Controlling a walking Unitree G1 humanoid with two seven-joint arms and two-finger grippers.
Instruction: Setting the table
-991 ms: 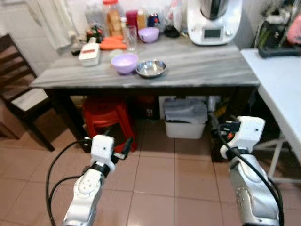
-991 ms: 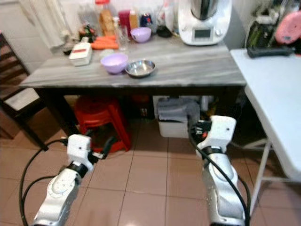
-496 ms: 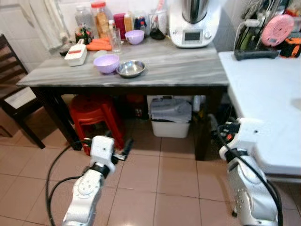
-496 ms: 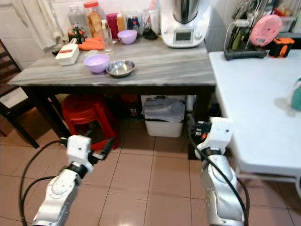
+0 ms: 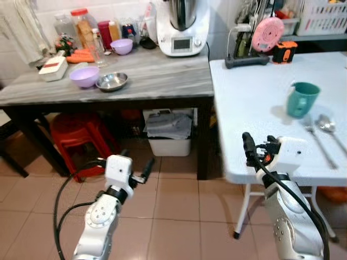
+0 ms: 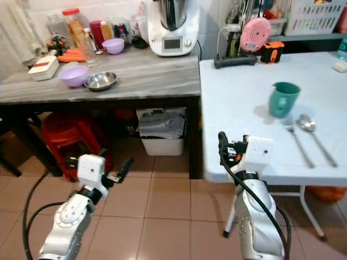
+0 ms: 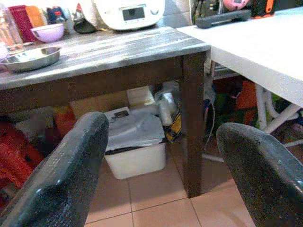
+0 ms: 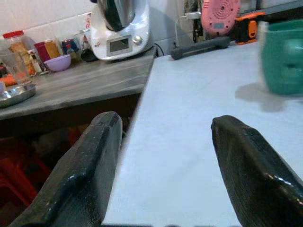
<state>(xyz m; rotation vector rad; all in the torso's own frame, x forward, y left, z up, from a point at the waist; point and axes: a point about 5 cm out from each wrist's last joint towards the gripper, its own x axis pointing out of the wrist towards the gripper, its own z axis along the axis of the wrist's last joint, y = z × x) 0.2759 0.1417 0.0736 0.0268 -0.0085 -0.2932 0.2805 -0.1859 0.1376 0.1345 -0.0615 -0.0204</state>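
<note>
Our right gripper (image 8: 163,165) hovers at the near edge of the white table (image 6: 238,103), fingers spread wide and empty; our left gripper (image 7: 165,161) hangs above table height over the floor tiles, equally open. On that table stand a teal mug (image 6: 283,99), fork (image 6: 297,143) and spoon (image 6: 310,127).

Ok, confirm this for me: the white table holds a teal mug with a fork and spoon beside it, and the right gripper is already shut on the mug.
Not quite. The white table does hold the teal mug with the fork and spoon beside it, but the right gripper is open and empty, short of the mug. The right wrist view shows its fingers spread apart.
</note>
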